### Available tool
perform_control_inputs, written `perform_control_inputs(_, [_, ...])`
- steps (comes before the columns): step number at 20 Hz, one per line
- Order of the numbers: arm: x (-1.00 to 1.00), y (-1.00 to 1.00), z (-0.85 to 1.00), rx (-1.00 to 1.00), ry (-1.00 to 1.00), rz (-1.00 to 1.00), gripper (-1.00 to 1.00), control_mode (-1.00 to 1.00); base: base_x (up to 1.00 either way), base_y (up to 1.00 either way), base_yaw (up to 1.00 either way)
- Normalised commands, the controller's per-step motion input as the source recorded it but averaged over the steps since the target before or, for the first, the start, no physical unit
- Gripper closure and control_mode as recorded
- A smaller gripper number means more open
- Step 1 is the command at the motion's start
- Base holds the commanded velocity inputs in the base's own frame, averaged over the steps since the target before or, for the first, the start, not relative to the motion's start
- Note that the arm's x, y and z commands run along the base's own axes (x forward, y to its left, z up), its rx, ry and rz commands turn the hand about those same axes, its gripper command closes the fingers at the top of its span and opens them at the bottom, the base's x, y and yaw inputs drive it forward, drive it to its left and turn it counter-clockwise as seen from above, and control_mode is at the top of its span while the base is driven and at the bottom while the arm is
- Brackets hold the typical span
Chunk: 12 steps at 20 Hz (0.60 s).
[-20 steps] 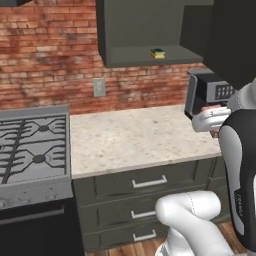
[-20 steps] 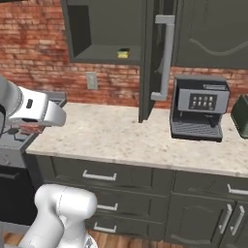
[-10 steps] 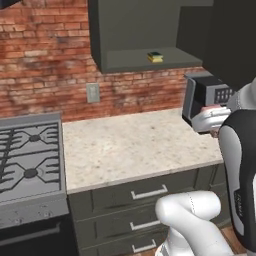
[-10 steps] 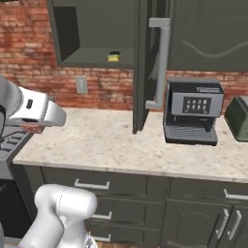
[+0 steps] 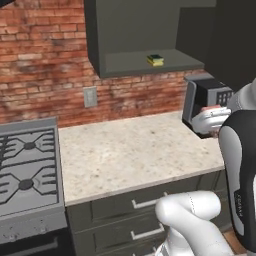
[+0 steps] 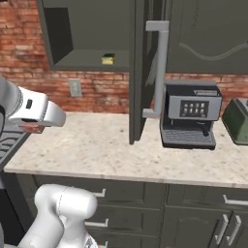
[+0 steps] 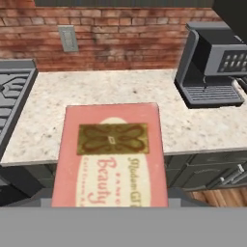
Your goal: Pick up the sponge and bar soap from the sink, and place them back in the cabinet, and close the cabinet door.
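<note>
A pinkish-orange bar soap point(image 7: 111, 154) with a gold emblem and the word "Beauty" on it sits between the jaws of my gripper point(image 7: 111, 193), which is shut on it above the counter's front edge. From the left base view the gripper point(image 5: 212, 117) hangs in front of the coffee machine, a sliver of the soap point(image 5: 210, 107) showing. The yellow and green sponge point(image 5: 155, 60) lies on the shelf of the open cabinet point(image 5: 135, 30), also seen as sponge point(image 6: 108, 59). The cabinet door point(image 6: 138, 72) stands swung out, its silver bar handle point(image 6: 158, 68) facing me. The sink is out of view.
A black coffee machine point(image 6: 191, 114) stands on the speckled counter point(image 6: 97, 145) right of the open door. A gas stove point(image 5: 25, 170) lies to the left. A dark green appliance point(image 6: 237, 121) sits at the far right. Drawers with silver pulls point(image 5: 150, 202) run below the counter.
The whole picture has shifted, so the base has driven closer to the counter and cabinet. The gripper keeps the same hold on the bar soap.
</note>
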Motion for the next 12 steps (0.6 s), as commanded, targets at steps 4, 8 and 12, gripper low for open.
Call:
perform_control_inputs(4, [0.00,0.00,0.00,0.00,0.00,0.00,1.00,1.00,0.43,0.00,-0.04])
perform_control_inputs(8, [0.00,0.00,0.00,0.00,0.00,0.00,1.00,1.00,0.47,0.00,-0.01])
perform_control_inputs(12, [0.00,0.00,0.00,0.00,0.00,0.00,1.00,1.00,0.45,0.00,0.00])
